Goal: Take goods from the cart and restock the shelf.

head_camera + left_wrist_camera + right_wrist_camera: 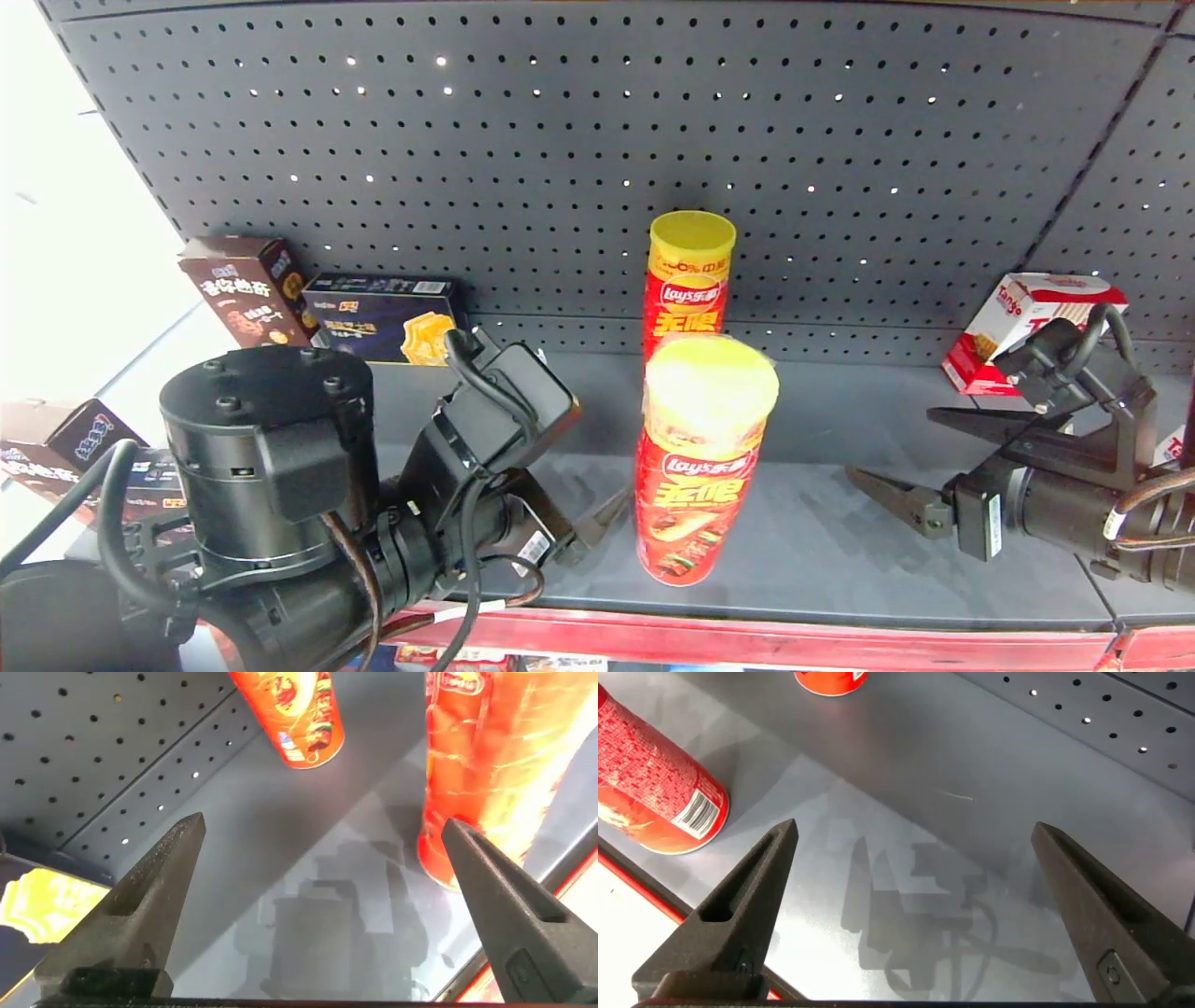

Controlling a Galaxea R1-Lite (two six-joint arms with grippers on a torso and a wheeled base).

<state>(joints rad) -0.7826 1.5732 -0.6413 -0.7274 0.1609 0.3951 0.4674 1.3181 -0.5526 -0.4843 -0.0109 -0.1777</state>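
Note:
Two red chip cans with yellow lids stand upright on the grey shelf (840,551). The front can (705,457) is near the shelf's edge, and the back can (689,280) stands behind it by the pegboard. My left gripper (597,525) is open just left of the front can, holding nothing. In the left wrist view its fingers (159,896) spread wide, with the front can (481,775) beside one tip and the back can (294,719) farther off. My right gripper (889,442) is open and empty to the right of the front can (654,789).
A brown box (247,299) and a dark blue box (383,317) lean at the back left. More boxes (65,448) lie at the far left. A red and white box (1018,322) sits at the back right. A red strip (747,639) runs along the shelf's front edge.

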